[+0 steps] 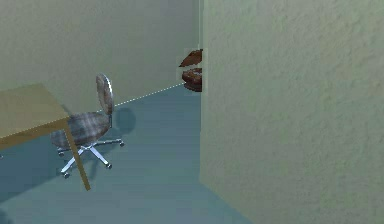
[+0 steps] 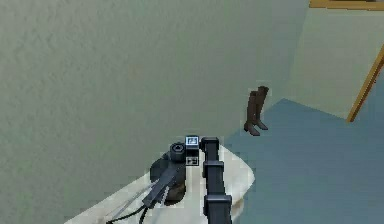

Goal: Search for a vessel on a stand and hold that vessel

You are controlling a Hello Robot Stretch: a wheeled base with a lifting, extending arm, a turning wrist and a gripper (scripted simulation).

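Vessel: none that I can be sure of. A brown thing [image 1: 192, 70], rounded, peeks past the wall's [image 1: 290, 110] corner and is half hidden by it. It may be the vessel, and I judge I must drive round that corner to know.
Fingers: my fingers [image 2: 143, 203] lie over a pale top [image 2: 235, 178], inside its far rim. I cannot tell whether they are spread or pressed together.
Gripper: at my gripper's [image 2: 158, 190] end I see only bare top, so I hold nothing.
Arm: my arm [image 2: 213, 190] crosses the top's right part, probably just carried there while I search.
Chair: the chair [image 1: 90, 128] stands at the table's [image 1: 25, 112] right corner, placed for sitting, I think.
Boots: the boots [image 2: 257, 110] stand upright at the floor's edge against the wall, likely set out of the way.
Counts: one brown thing, one table, one chair, two boots, one pale top.
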